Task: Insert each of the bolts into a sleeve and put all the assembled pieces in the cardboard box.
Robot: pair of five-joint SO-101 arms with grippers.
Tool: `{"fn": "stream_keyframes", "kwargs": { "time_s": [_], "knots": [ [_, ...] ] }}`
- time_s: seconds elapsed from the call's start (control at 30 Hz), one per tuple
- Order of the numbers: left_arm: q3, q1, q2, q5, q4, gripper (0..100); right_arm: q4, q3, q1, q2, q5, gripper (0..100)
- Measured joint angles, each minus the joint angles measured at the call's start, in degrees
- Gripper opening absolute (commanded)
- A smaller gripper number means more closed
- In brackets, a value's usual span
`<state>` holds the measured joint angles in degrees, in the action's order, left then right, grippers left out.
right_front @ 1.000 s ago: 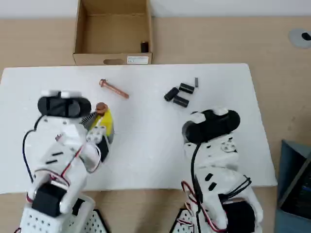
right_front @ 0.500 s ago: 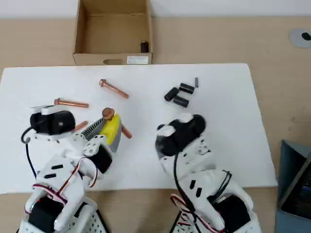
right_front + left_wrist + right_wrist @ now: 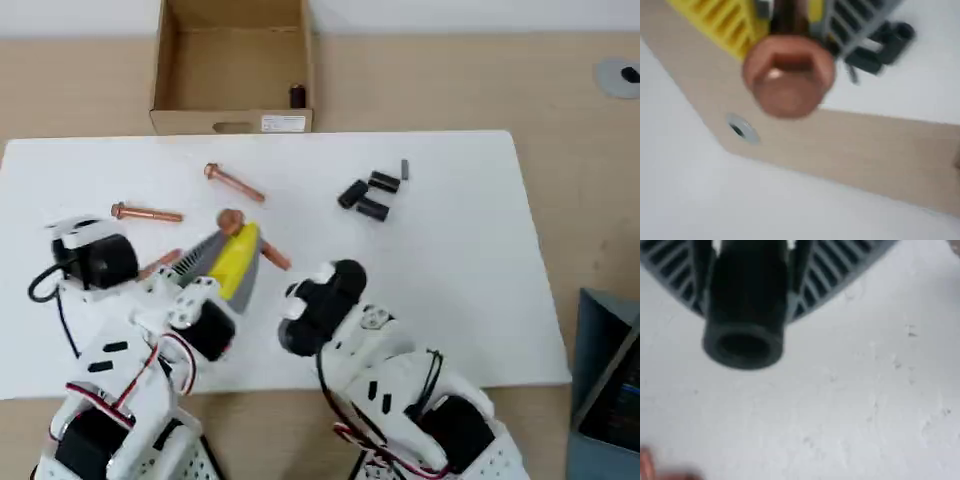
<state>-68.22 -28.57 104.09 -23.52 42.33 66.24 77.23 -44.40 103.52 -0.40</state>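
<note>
Bolt (image 3: 788, 75) clamped in left pincer (image 3: 790, 15), sleeve (image 3: 744, 325) gripped in right pincer (image 3: 747, 260), both drawn closer together

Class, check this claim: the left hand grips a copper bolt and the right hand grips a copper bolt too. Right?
No. The right hand grips a black sleeve, as the right wrist view shows. The left hand does grip a copper bolt.
</note>
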Motion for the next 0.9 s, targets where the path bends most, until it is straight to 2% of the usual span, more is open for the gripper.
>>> {"fn": "stream_keyframes", "kwargs": {
  "time_s": [0.6, 0.9],
  "knots": [
    [0.9, -1.9, 0.0, 0.0, 3.3, 0, -1.3, -0.8, 0.2, 0.1, 0.5, 0.9],
    [0.9, -1.9, 0.0, 0.0, 6.5, 0, -1.3, -2.8, 0.5, 0.1, 4.7, 0.9]
  ]
}}
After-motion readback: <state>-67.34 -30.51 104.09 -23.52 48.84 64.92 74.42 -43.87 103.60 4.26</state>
